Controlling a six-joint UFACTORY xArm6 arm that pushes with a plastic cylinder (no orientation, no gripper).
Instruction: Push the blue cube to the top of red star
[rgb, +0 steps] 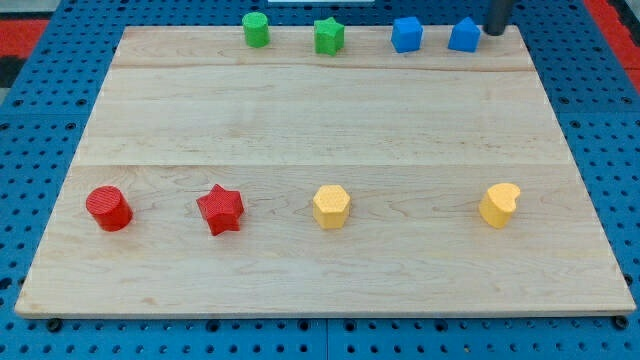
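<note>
Looking across a pale wooden board set on a blue pegboard, the nearest row toward the view's bottom holds four small blocks: a red cylinder at the view's left, a red star just to its right, a yellow hexagon near the middle, and a yellow heart-like block toward the view's right. The middle of the board carries nothing. Along the far edge at the view's top stand a green cylinder, a green star, the blue cube, and a second blue block with a peaked top. The blue cube sits well apart from the red star, up and to the view's right of it. It looks like a small, rigid, light plastic piece that should slide easily on smooth wood and may spin if pushed off-centre, so the likely contact is the middle of its right or far face. There is no claw on this arm, so nothing opens or closes; my tip is the lower end of a dark rod at the view's top right, just right of the peaked blue block, touching no block as far as can be told.
</note>
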